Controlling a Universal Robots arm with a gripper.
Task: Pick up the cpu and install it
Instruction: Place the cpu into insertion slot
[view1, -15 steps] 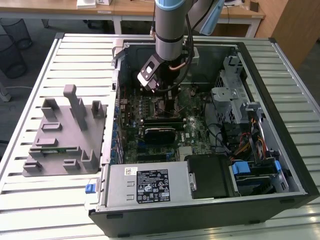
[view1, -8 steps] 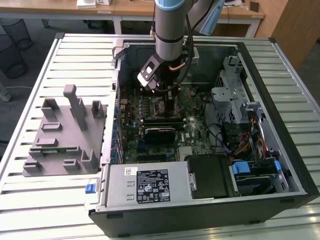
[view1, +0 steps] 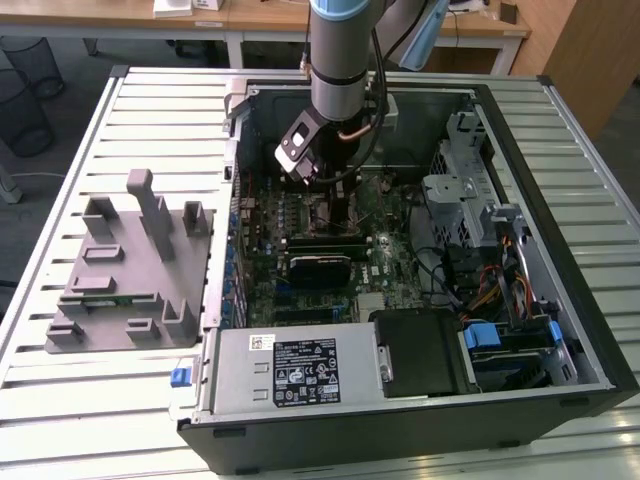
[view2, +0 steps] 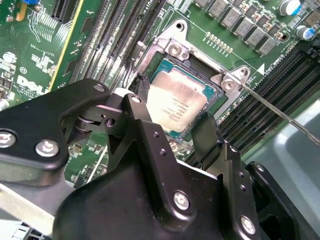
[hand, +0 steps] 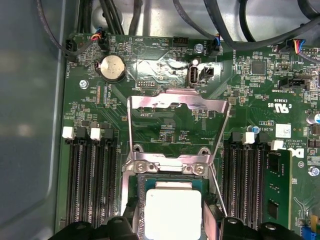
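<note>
The cpu, a square chip with a silvery-white top, lies low in the motherboard socket, and also shows in the first wrist view. My gripper reaches down into the open computer case, over the middle of the board. Its black fingers stand at two opposite edges of the cpu, close against it. In the first wrist view, the socket's metal load plate is swung open and stands tilted up from its hinge beyond the cpu. The thin latch lever sticks out beside the socket.
Memory slots flank the socket, with one green memory stick fitted. A grey power supply, a drive cage and cables crowd the case. A grey parts fixture sits on the slatted table at the exterior view's left.
</note>
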